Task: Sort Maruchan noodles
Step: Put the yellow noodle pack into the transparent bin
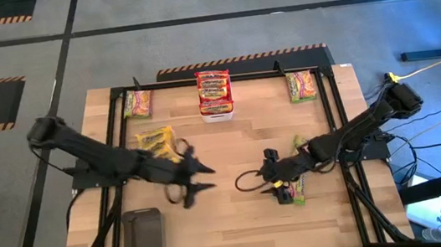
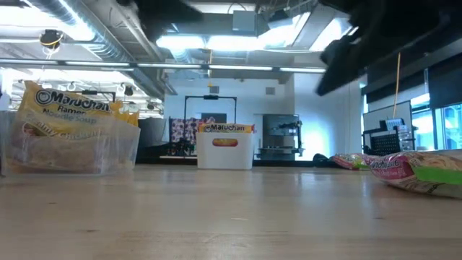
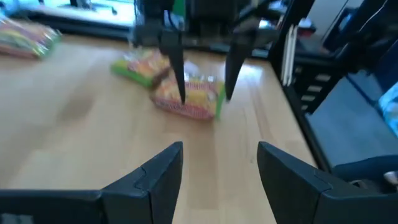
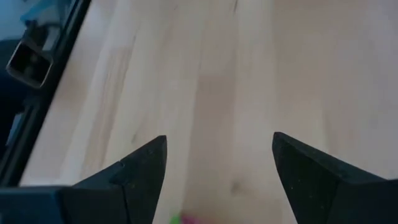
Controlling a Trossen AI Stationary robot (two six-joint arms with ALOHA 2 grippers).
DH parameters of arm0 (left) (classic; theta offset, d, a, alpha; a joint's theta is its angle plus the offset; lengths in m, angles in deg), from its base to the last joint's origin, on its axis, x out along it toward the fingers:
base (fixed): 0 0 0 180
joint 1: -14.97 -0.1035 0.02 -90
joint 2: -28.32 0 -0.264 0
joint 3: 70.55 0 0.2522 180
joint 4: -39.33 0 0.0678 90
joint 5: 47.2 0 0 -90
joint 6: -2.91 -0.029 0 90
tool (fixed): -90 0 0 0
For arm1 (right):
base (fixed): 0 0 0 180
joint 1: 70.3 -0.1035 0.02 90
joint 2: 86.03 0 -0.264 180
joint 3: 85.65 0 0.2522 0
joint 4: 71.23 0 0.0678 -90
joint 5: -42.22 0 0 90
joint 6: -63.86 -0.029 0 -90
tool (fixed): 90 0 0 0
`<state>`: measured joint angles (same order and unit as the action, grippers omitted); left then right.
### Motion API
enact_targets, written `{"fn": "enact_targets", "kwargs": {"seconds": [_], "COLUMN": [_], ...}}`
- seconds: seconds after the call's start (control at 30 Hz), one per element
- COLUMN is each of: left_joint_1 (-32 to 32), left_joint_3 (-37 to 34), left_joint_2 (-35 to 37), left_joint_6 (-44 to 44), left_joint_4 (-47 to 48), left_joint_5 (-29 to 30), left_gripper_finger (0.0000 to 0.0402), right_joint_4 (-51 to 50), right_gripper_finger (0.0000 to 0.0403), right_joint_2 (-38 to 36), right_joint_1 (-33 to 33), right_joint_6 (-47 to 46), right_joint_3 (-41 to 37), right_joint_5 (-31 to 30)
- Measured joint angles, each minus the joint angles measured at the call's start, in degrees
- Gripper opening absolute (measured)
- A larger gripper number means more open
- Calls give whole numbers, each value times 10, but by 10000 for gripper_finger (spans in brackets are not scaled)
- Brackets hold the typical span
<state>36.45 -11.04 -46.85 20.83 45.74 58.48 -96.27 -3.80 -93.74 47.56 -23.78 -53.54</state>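
While both grippers hang open and empty, right gripper (image 1: 270,168) sits nearest the green-banded packet (image 1: 294,189), which lies just beside it, long axis toward table's near edge.

Bright overhead ceiling lights (image 2: 216,43) glare in the low view; left wrist view motion-blurred; shadows soft.

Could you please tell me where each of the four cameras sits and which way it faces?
High: overhead, facing down on the table and both arms.
Low: tabletop height, facing level toward the white bin; arm parts overhead.
Left wrist: facing the right end effector above noodle packets, also in high.
Right wrist: facing bare wood past its own fingers.
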Motion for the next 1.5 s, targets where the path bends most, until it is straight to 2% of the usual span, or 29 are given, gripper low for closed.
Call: {"fn": "enact_targets", "kwargs": {"seconds": [0.13, 0.23, 0.37, 0.53, 0.7, 0.87, 0.97, 1.17, 1.5], "left_joint_1": [7, 13, 5, 9, 25, 48, 55, 51, 50], "left_joint_3": [25, 61, 142, 219, 231, 230, 225, 199, 152], "left_joint_2": [-120, -186, -178, -115, -50, -34, -28, -30, -32], "left_joint_6": [22, 60, 108, 243, 376, 508, 528, 509, 512], "left_joint_4": [-74, -62, 161, 489, 689, 872, 895, 893, 881], "left_joint_5": [-4, -11, -26, 36, 46, 37, 28, 11, -4], "left_gripper_finger": [200, 200, 198, 191, 172, 124, 86, 10, 4], "right_joint_4": [-63, -76, -67, -53, -50, -52, -51, -52, -51], "right_gripper_finger": [269, 269, 269, 269, 269, 269, 269, 269, 269], "right_joint_2": [-13, -15, -11, -6, 0, 7, 8, 10, 10], "right_joint_1": [-28, -52, -75, -86, -89, -88, -88, -88, -88], "right_joint_6": [-51, -80, -91, -94, -94, -90, -90, -89, -89], "right_joint_3": [0, 0, 0, 0, -1, -1, -1, -1, -1], "right_joint_5": [2, -20, -52, -88, -114, -125, -127, -127, -127]}}
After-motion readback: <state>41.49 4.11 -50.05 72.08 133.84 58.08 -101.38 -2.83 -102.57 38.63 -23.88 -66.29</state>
